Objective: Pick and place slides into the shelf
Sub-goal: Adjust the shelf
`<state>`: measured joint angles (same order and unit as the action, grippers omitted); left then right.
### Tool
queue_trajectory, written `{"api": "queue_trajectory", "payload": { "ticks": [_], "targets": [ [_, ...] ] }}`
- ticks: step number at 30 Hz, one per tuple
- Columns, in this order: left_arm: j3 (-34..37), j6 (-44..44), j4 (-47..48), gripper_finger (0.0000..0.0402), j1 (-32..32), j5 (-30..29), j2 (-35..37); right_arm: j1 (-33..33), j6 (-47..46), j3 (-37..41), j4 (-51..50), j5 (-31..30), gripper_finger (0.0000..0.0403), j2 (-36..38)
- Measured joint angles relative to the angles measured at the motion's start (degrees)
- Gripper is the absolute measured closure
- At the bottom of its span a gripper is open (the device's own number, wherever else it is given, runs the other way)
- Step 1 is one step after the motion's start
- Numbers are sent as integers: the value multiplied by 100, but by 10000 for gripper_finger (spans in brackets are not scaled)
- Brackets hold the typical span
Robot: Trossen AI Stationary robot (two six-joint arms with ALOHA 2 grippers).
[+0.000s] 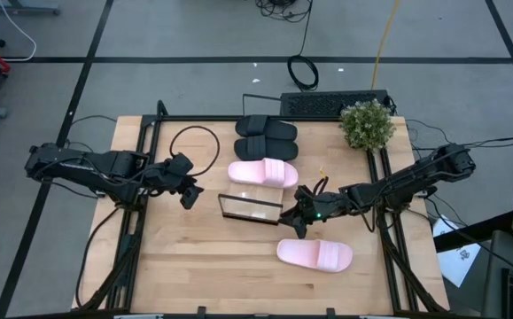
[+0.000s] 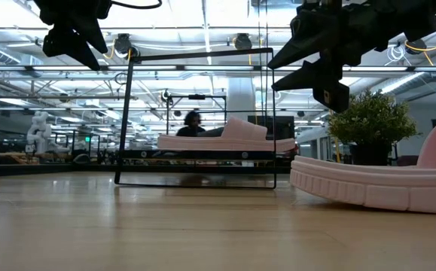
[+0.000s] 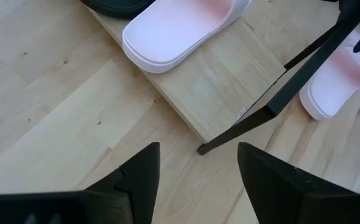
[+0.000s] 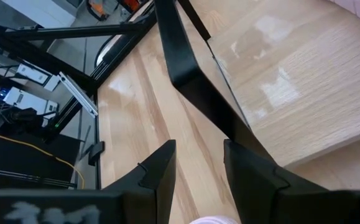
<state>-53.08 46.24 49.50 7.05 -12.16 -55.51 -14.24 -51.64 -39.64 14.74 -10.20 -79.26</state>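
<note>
2 black jointed arms trailing black cables; right arm [image 1: 398, 183] shows a small green light.

We see the wooden table [image 1: 194, 257] carrying the shelf [image 1: 258, 190], a potted plant [image 1: 367, 123] and one pink slide [image 1: 314, 254] just below our right fingers [image 1: 299, 225]. On the shelf lie the black slides [image 1: 266, 130] and another pink slide [image 1: 263, 173].
</note>
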Motion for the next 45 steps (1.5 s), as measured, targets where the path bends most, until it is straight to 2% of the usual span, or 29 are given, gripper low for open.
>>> {"api": "queue_trajectory", "payload": {
  "ticks": [6, 9, 13, 23, 45],
  "targets": [
    [0, 0, 0, 192, 0, 0, 0, 30, -24, 0, -125, -5, 275, 47],
    [0, -17, 0, 192, 0, 0, 0, 65, -93, 4, -332, -203, 275, 129],
    [0, -56, -2, 192, 0, -15, 0, 73, -144, 7, -756, -295, 275, 405],
    [-1, -103, -2, 192, -4, -103, 2, 76, -30, 7, -1032, -387, 275, 853],
    [0, -103, -4, 192, -4, -142, 2, 98, -174, 2, -1643, -628, 275, 867]
  ]
}}
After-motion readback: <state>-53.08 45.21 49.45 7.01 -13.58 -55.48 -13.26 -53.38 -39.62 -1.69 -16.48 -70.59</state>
